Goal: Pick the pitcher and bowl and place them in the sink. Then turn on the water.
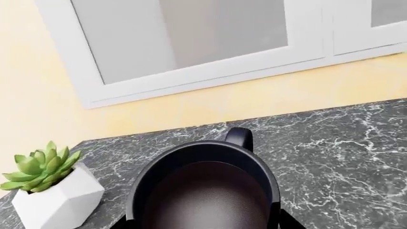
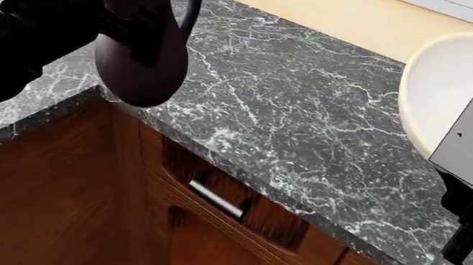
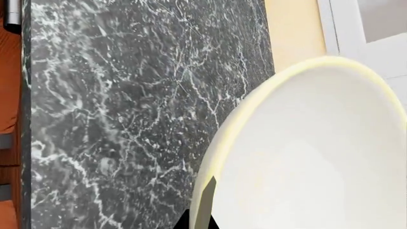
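The dark glossy pitcher (image 2: 137,64) hangs upright above the counter's left corner, with my left gripper (image 2: 128,33) shut on its rim at the mouth. From the left wrist view I look into its open mouth and see its loop handle (image 1: 239,137); my left gripper (image 1: 203,225) shows only as dark fingers either side. The cream-white bowl (image 2: 448,90) is held up on edge at the right, my right gripper (image 2: 472,163) shut on its rim. Its pale yellowish rim (image 3: 219,143) runs between the fingertips of my right gripper (image 3: 200,220). The sink and water are out of view.
A black marble counter (image 2: 300,100) runs across, its corner edge at the left. Wooden drawers with a metal handle (image 2: 216,200) lie below it. A succulent in a white pot (image 1: 51,188) stands on the counter near the pitcher. A white-framed window (image 1: 190,43) is on the yellow wall behind.
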Controlling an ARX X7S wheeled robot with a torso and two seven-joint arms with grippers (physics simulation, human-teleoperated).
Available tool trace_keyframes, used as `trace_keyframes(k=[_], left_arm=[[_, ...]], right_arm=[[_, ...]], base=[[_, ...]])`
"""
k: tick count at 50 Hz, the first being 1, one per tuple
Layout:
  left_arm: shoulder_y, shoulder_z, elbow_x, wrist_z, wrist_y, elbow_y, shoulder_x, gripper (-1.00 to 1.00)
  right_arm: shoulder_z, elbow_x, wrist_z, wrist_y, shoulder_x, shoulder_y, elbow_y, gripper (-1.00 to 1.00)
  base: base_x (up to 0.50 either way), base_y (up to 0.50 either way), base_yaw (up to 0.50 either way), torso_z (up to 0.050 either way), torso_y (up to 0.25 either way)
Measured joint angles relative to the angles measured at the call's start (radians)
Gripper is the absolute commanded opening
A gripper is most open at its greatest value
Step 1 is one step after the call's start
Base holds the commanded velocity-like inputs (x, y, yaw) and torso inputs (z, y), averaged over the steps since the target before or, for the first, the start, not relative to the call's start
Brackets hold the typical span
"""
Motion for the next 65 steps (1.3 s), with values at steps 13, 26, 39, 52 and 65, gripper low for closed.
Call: trace_keyframes(k=[13,26,39,52,65], left_arm=[[-0.002,0.006,-0.005,-0.001,-0.001,0.005,-0.004,-1.00],[-0.002,0.012,-0.010,-0.001,0.001,0.008,-0.008,-1.00],[-0.005,0.012,-0.018,-0.005,-0.008,0.018,-0.013,-1.00],[-0.007,0.013,-0.025,-0.008,-0.011,0.023,-0.016,-1.00],[-0.011,0.018,-0.030,-0.011,-0.012,0.024,-0.018,-1.00]], right_arm=[[0.011,0.009,0.008,-0.002,0.004,-0.015,-0.003,-1.00],[0.018,0.015,0.015,0.000,0.005,-0.026,-0.006,-1.00],[0.037,0.029,0.029,-0.001,0.015,-0.047,-0.015,-1.00],[0.050,0.038,0.039,-0.003,0.019,-0.062,-0.018,-1.00],[0.057,0.043,0.047,-0.010,0.020,-0.075,-0.014,-1.00]], base=[[0.00,0.00,-0.50,0.001,0.002],[0.00,0.00,-0.50,0.001,0.002],[0.00,0.00,-0.50,0.001,0.002],[0.00,0.00,-0.50,0.001,0.002],[0.00,0.00,-0.50,0.001,0.002]])
